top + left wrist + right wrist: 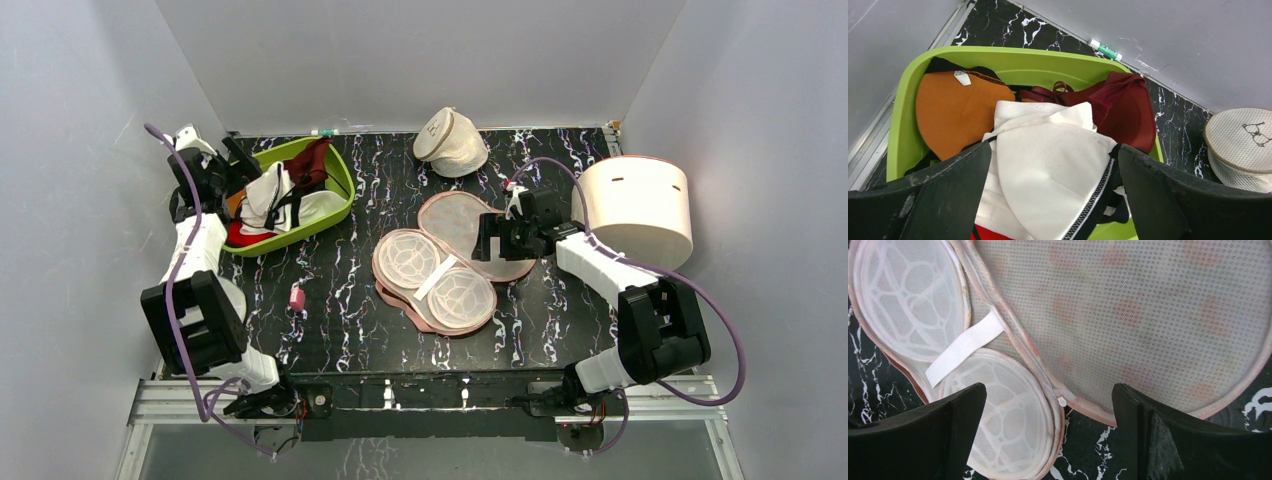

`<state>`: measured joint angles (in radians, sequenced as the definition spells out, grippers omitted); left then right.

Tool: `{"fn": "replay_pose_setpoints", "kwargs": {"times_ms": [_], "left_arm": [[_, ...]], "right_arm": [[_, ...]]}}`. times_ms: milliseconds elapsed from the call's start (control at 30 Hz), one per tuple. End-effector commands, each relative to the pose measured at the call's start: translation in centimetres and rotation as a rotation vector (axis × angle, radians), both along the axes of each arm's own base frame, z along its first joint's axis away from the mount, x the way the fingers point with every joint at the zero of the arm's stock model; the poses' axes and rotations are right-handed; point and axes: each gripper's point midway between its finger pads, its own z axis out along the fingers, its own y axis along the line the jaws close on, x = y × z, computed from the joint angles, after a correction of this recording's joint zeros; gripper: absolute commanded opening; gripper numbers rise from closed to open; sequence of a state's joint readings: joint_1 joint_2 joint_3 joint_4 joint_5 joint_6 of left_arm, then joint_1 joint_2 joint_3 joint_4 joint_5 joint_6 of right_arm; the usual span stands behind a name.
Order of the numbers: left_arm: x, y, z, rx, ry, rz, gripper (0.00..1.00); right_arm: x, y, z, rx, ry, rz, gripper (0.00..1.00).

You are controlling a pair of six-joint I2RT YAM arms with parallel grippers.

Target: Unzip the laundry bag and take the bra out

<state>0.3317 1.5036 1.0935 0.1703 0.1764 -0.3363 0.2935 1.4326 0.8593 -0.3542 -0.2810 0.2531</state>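
Black marbled tabletop (340, 330) fills the middle of the overhead view. Closest to the arm bases, a small pink object (296, 298) lies left of centre. Right of it, in mid-frame, the laundry bag (440, 270) lies unzipped and spread flat. Its near half shows two round white-ribbed mesh cups joined by a white elastic strap (965, 347). Its lid is folded back toward the upper right, pink mesh lining up.

The right gripper (490, 240) hangs over that lid with its fingers (948, 425) wide apart and nothing between them. In its wrist view the zip seam runs between the two halves.

Further back, at the upper left, the left gripper (238, 170) sits above a green basket (345, 185), its jaws spread wide and clamping nothing. The bra (1048, 170), white with black edging, lies in the basket directly below them, on an orange garment (955, 107) and a maroon garment (1123, 107).

Along the back wall sit a cream pouch (452, 140) and, at the right, a white round bag (637, 208).
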Motion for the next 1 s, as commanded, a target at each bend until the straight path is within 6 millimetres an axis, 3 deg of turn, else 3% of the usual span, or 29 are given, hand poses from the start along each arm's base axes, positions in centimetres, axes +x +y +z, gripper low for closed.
{"fn": "replay_pose_setpoints", "kwargs": {"times_ms": [0,133,267,400,467,567,667,767,867,967], "left_arm": [[-1.2,-0.7,2.4,0.018,-0.056,-0.013,0.98],[-0.6,-5.0,3.1,-0.015,-0.084,-0.134,0.97],[-0.7,-14.2,4.5,0.029,-0.139,-0.397,0.97],[-2.4,-22.6,4.7,0.063,-0.155,-0.620,0.97],[-4.1,-26.7,5.6,0.086,-0.192,-0.728,0.97],[-6.5,-31.3,5.7,0.121,-0.220,-0.861,0.97],[-8.3,-34.1,5.7,0.167,-0.242,-0.946,0.98],[-9.3,-35.7,5.3,0.180,-0.250,-1.002,0.98],[-9.0,-35.9,4.1,0.175,-0.217,-1.003,0.98],[-9.2,-36.1,4.5,0.166,-0.238,-1.013,0.98]], "right_arm": [[1.5,-1.1,2.8,-0.055,-0.100,-0.036,0.98],[1.9,-2.3,3.1,-0.095,-0.120,-0.103,0.98],[3.1,-4.1,3.9,-0.137,-0.151,-0.214,0.98],[4.8,-6.7,4.6,-0.224,-0.165,-0.322,0.98],[5.7,-7.7,4.5,-0.259,-0.160,-0.354,0.98],[7.0,-9.0,3.8,-0.303,-0.142,-0.381,0.93],[8.7,-9.7,3.0,-0.340,-0.136,-0.388,0.84],[10.7,-9.6,2.6,-0.357,-0.132,-0.389,0.74],[12.6,-8.6,1.2,-0.336,-0.110,-0.371,0.65],[13.8,-8.2,-0.7,-0.346,-0.083,-0.355,0.64]]}}
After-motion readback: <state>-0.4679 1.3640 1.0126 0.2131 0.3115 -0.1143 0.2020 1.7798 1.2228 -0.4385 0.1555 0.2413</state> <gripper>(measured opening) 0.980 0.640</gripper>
